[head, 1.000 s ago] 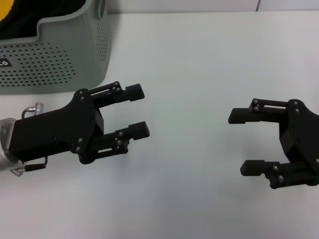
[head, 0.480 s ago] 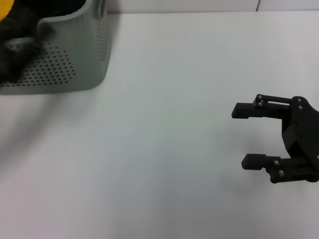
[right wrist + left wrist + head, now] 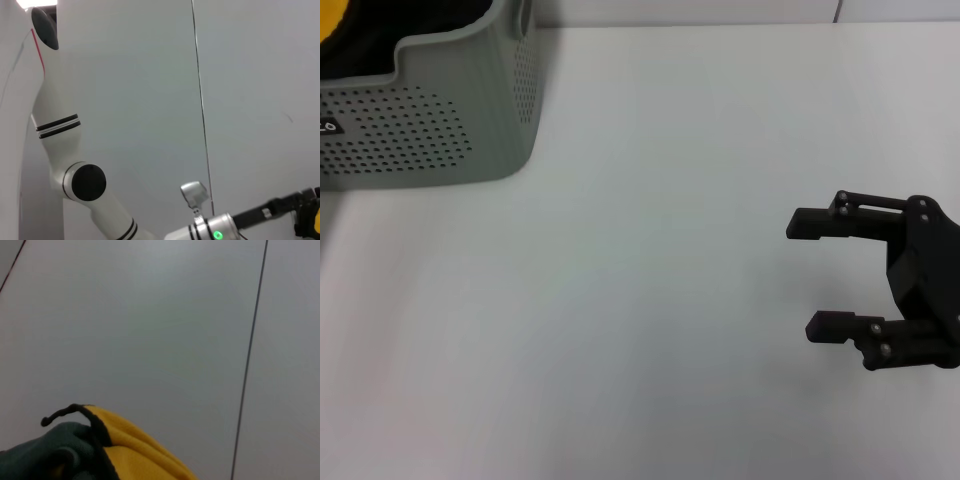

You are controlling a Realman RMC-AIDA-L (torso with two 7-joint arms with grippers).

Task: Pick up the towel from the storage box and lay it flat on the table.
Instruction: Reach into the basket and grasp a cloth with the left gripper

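The storage box (image 3: 430, 130) stands at the table's (image 3: 640, 330) far left corner. A bit of the towel's yellow side (image 3: 328, 18) shows inside it, over a dark interior. The left wrist view shows the towel (image 3: 135, 452) up close: yellow cloth, a green fold and a black stitched border. My left gripper is outside the head view. Only a black piece of it (image 3: 306, 220) shows at the edge of the right wrist view, beside a yellow sliver. My right gripper (image 3: 800, 276) is open and empty, well above the table at the right.
The white tabletop stretches between the box and my right gripper. A grey wall with a dark vertical seam (image 3: 248, 360) stands behind. My left arm's white links (image 3: 85, 180) show in the right wrist view.
My left gripper, open over the table in front of the box a second ago, swept left toward the box and left the head view. My right gripper has barely moved.
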